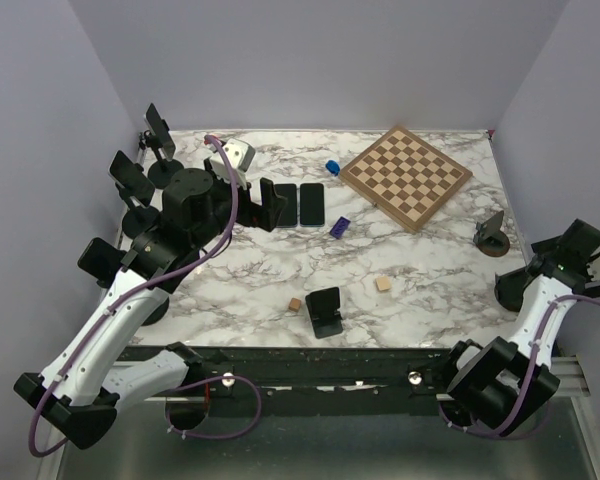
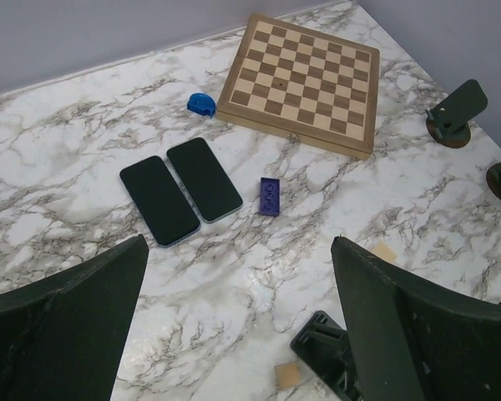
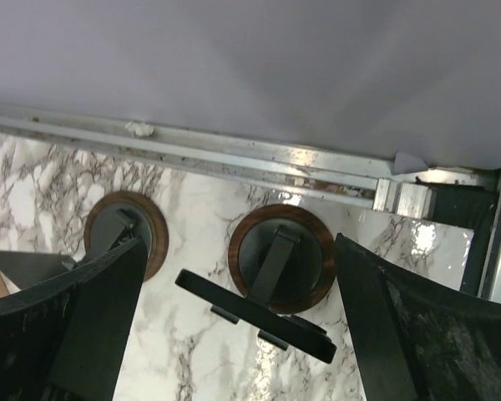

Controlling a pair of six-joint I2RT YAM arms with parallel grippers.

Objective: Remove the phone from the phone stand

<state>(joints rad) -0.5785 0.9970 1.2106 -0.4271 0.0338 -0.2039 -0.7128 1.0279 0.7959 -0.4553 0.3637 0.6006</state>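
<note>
Marble, white veined with grey, covers the counter [image 1: 440, 290]. On it we count three phones, and two lie flat, screens up, off any stand. One phone [image 2: 160, 200] sits nearer the left edge and the second phone [image 2: 204, 180] lies just beside it, their long edges close together, a little left of the counter's middle.

The left gripper [image 2: 240, 244] hangs above the marble just beside these phones. Its fingers are spread wide with nothing between them.

We count six phone stands in all. Three line the left edge: the far stand [image 1: 158, 130], the middle stand [image 1: 130, 178] and the near stand [image 1: 100, 258]. Each carries a dark slab, and we cannot tell whether it is a phone or only the cradle. Two round-based stands sit by the right edge, the first stand [image 3: 280, 251] and its neighbour stand [image 3: 121, 230], and the far cradle holds nothing, but the near one holds a phone. A sixth, the black folding stand [image 1: 325, 312], sits near the middle of the near edge.

The right gripper [image 3: 238, 242] hovers over the right-edge pair near the near-right corner, its fingers apart and gripping nothing.

We also count one chessboard [image 1: 405, 178] toward the far-right corner and one small blue piece [image 1: 332, 166] beside it. There is one purple brick [image 1: 341, 226] near the phones, and two wooden cubes, one cube [image 1: 295, 304] and another cube [image 1: 383, 284], flank the folding stand.
</note>
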